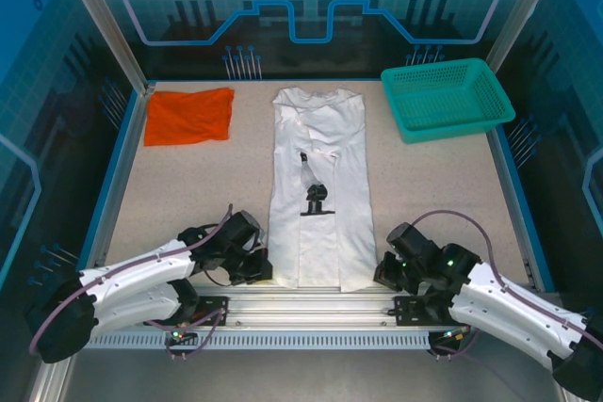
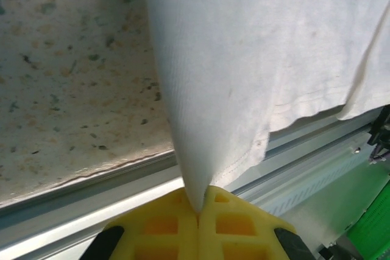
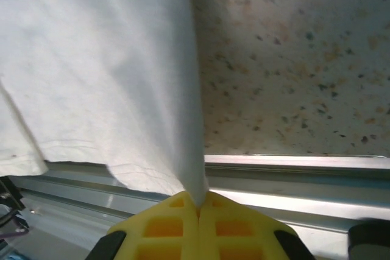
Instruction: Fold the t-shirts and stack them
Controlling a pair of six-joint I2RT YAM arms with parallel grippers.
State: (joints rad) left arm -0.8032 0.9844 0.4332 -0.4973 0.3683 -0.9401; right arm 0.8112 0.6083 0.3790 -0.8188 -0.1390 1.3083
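The white t-shirt [image 1: 318, 185] with a small black graphic lies lengthwise down the middle of the table, sides folded in, collar at the far end. My left gripper [image 1: 258, 265] is shut on its near left hem corner, and the white cloth [image 2: 244, 77] rises from between the yellow fingers [image 2: 164, 226]. My right gripper [image 1: 384, 272] is shut on the near right hem corner; white cloth [image 3: 109, 77] runs up from its yellow fingers [image 3: 234, 223]. The orange-red t-shirt [image 1: 189, 116] lies folded at the far left.
A teal mesh basket [image 1: 446, 97] stands at the far right corner. A metal rail [image 1: 301, 300] runs along the table's near edge, just under the shirt's hem. Blue walls [image 1: 113, 176] border the speckled table [image 1: 433, 185] left and right.
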